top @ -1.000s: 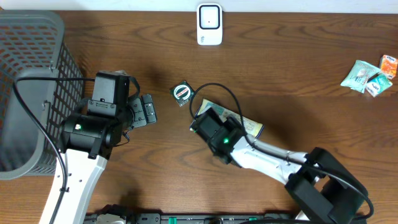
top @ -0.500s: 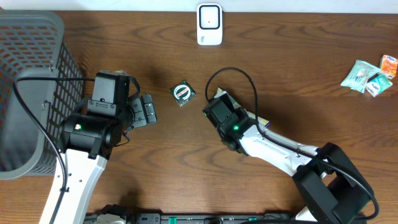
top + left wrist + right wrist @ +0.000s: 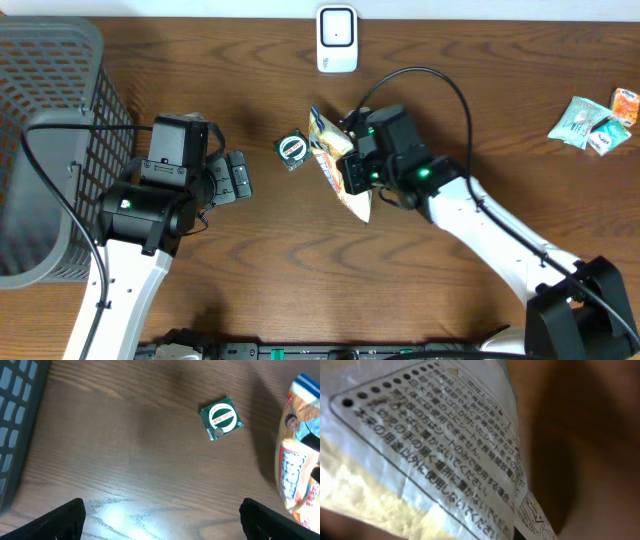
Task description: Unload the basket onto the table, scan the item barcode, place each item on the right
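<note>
Change: packet of cleaning sheets now lifted off the table, right gripper [image 3: 358,165] clamped on it.
Left gripper [image 3: 232,178]: fingers apart.
Next: let go of it.

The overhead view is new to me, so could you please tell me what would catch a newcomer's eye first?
Mid-table, the right gripper is shut on a packet of cleaning sheets, in front of the white scanner at the far edge. A grey mesh basket fills the left side beside the open left gripper. A small green packet lies between the arms.
</note>
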Tool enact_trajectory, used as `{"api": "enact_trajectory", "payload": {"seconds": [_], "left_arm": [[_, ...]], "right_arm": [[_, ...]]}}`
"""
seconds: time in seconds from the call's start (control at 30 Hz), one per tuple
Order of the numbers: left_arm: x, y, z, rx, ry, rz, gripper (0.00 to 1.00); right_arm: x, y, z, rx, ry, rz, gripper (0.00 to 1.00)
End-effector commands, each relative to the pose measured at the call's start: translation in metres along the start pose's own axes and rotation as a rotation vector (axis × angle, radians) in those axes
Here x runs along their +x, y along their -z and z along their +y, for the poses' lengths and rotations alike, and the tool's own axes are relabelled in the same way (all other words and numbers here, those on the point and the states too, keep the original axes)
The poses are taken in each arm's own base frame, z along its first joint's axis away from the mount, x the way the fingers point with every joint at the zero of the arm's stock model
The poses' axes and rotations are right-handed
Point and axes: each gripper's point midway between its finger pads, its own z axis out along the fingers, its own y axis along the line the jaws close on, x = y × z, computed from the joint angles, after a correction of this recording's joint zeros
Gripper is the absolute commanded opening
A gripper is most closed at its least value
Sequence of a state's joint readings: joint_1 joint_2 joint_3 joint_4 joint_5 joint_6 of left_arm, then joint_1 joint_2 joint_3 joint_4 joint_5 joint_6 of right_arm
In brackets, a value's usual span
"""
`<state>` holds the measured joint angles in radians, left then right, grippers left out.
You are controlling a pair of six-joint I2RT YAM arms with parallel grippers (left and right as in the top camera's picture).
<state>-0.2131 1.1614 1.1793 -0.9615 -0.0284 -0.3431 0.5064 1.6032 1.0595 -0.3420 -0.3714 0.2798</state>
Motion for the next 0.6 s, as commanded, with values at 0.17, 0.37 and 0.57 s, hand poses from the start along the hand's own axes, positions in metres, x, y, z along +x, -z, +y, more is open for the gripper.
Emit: {"api": "enact_trajectory", "payload": {"seconds": [0.17, 0.37, 0.57], "left_arm": [[-0.003, 0.002, -0.001, 0.004, 0.011, -0.006, 0.97], [-0.003, 0.002, -0.001, 0.004, 0.011, -0.006, 0.98], [-0.003, 0.002, -0.001, 0.004, 0.011, -0.007, 0.98]], "right_arm": [[0.05, -0.009, 0.02, -0.325, -0.293, 0.225, 0.01], [0.064, -0.019, -0.022, -0.216, -0.392, 0.229, 0.02], [0.046, -0.008, -0.095, -0.002, -0.46, 0.105, 0.36]]}}
